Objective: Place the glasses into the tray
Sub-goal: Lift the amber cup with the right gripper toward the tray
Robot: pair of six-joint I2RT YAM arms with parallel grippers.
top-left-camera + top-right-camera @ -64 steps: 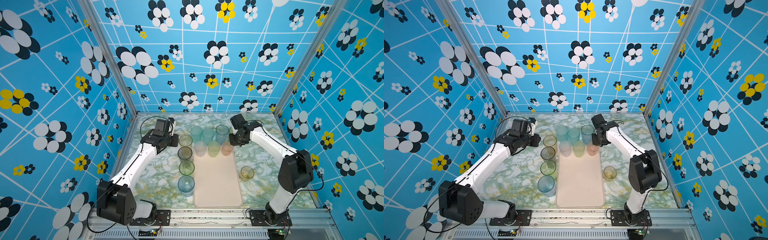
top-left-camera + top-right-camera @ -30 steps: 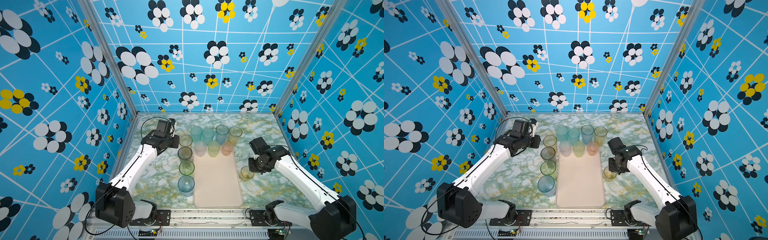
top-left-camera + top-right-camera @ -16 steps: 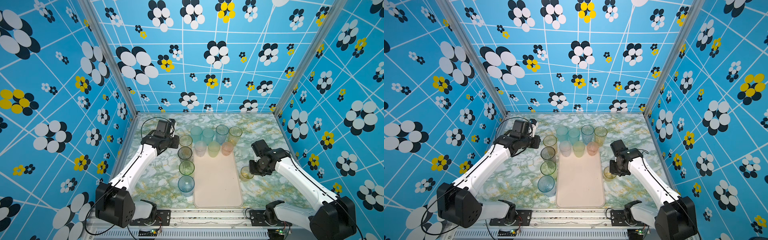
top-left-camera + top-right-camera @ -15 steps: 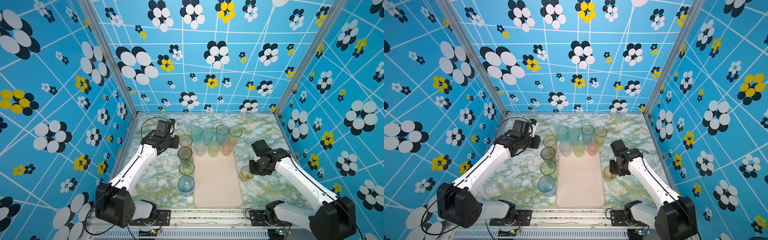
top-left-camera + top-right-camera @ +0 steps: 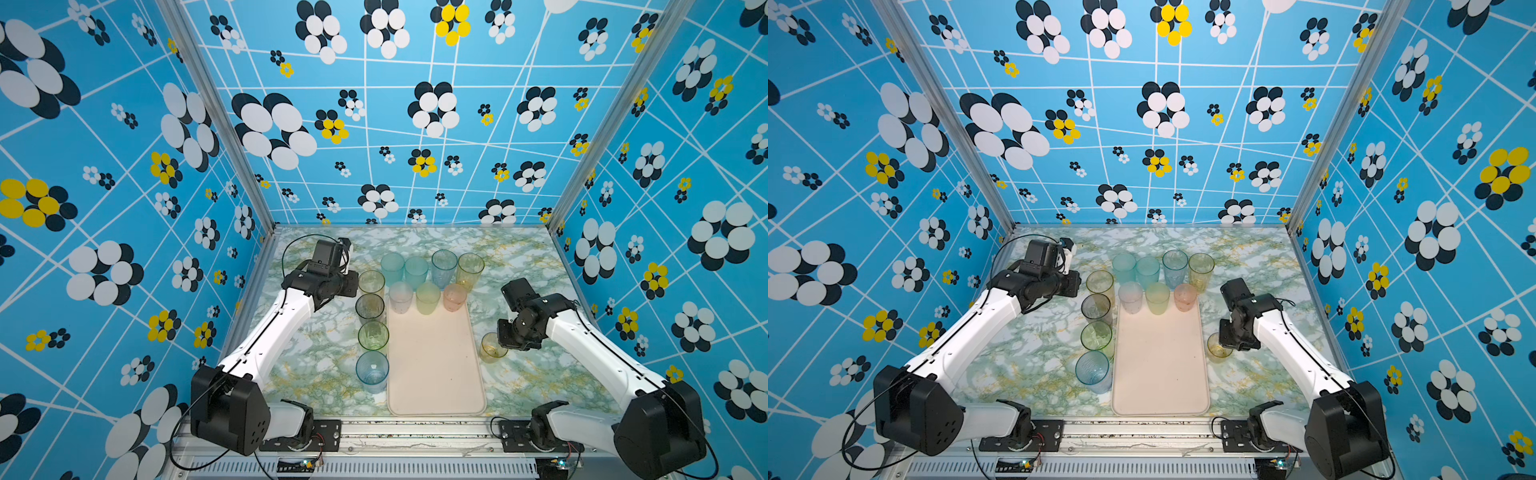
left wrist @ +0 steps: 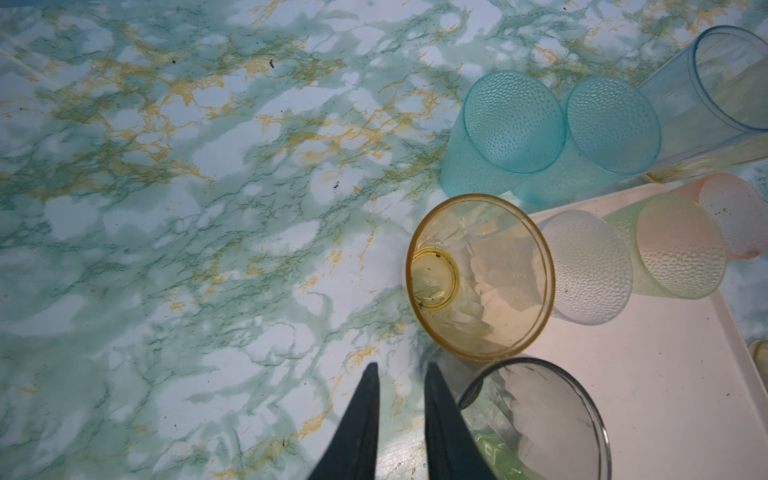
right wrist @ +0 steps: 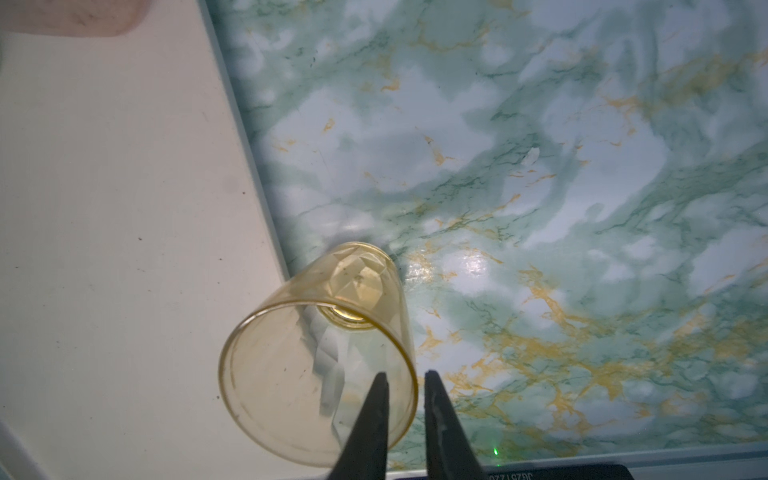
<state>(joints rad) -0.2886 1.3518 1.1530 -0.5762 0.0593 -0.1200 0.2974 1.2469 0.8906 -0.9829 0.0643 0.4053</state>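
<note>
The tray (image 5: 436, 374) lies mid-table on the marbled tabletop (image 5: 316, 357). Only three short glasses stand in it, all at its far end: a whitish glass (image 5: 401, 297), a yellow-green glass (image 5: 428, 297) and a pink glass (image 5: 454, 296). Four tall ones stand on the table just beyond its far edge, and four more stand in a column along its left edge. The short amber glass (image 7: 291, 374) stands upright on the table just right of the tray. The right gripper (image 7: 406, 374) is at its rim, fingers slightly apart, one inside the wall and one outside, not yet pinching it. The left gripper (image 6: 401, 365) hovers beside the amber glass at the far end of the left column, fingers narrowly parted with nothing between them.
</note>
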